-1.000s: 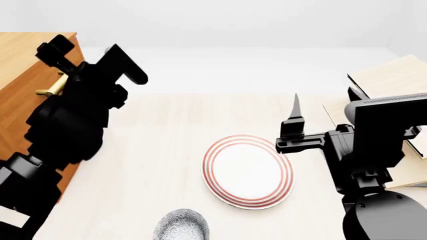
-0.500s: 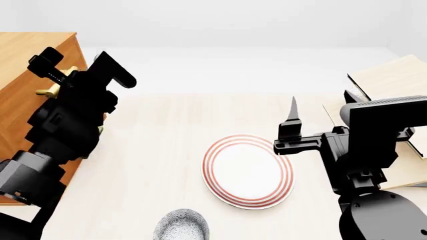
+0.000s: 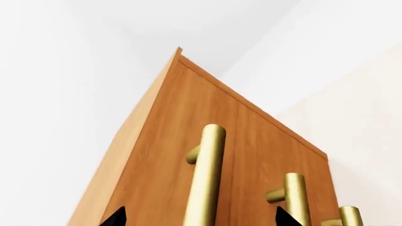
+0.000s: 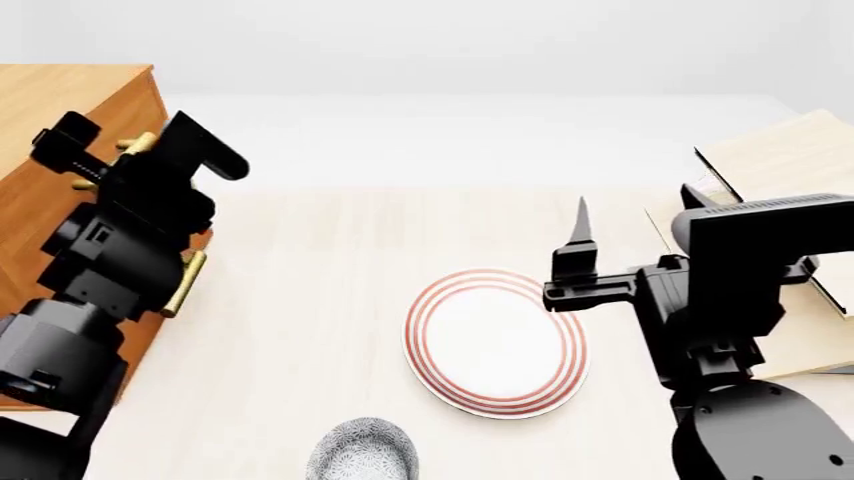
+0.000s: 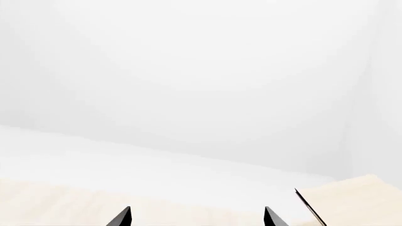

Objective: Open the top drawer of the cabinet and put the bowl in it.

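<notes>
The cabinet point(image 4: 54, 120) stands at the left, orange-brown, and fills the left wrist view point(image 3: 163, 141). The top drawer point(image 3: 251, 136) has a front that looks flush and shut. Its brass handle point(image 3: 207, 179) lies between the tips of my left gripper point(image 3: 199, 219), which is open and not clamped on it. In the head view my left gripper point(image 4: 134, 152) straddles that handle point(image 4: 138, 143). The speckled bowl point(image 4: 363, 452) sits on the table at the near edge. My right gripper point(image 4: 582, 225) is open and empty above the table, beside the plate; it also shows in the right wrist view point(image 5: 196, 217).
A white plate with red rings point(image 4: 497, 342) lies mid-table between the bowl and my right arm. A pale plank rack with black base point(image 4: 787, 160) stands at the right, also in the right wrist view point(image 5: 351, 197). Two lower brass handles point(image 3: 293, 197) show below the top one.
My left gripper has moved left and closer to the cabinet front, so the top handle now sits between its open fingers. My right arm has drifted slightly left.
</notes>
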### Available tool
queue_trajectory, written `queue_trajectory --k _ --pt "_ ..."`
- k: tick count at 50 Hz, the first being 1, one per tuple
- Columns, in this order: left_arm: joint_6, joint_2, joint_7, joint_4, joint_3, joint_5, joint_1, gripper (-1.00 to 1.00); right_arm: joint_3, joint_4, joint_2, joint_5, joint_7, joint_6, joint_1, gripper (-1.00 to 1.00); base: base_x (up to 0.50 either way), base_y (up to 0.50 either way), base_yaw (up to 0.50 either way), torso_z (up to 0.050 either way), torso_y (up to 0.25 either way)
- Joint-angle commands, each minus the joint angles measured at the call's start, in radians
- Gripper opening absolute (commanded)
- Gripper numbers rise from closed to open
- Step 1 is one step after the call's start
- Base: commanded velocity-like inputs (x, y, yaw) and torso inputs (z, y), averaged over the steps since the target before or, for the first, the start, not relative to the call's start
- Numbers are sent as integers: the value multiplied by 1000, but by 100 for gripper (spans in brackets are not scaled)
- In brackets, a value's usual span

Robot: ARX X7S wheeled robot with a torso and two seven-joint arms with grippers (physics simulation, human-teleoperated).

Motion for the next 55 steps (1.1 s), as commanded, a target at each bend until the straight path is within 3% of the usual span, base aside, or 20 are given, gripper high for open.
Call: queue_trajectory --k 1,39,40,55 --pt "26 0 -11 -58 -13 -5 -8 100 -8 5 0 4 6 -1 2 100 0 0 0 0 0" --pt "29 -26 -29 -77 -48 -26 8 100 -29 18 -2 21 26 11 30 100 0 0 0 0 0" --pt "26 -26 -30 -74 -50 -27 8 -100 -28 17 -2 22 26 13 31 100 0 0 0 0 0" --pt "45 -33 -45 -36 -65 -36 23 -100 -26 32 1 26 29 -13 15 100 0 0 0 0 0"
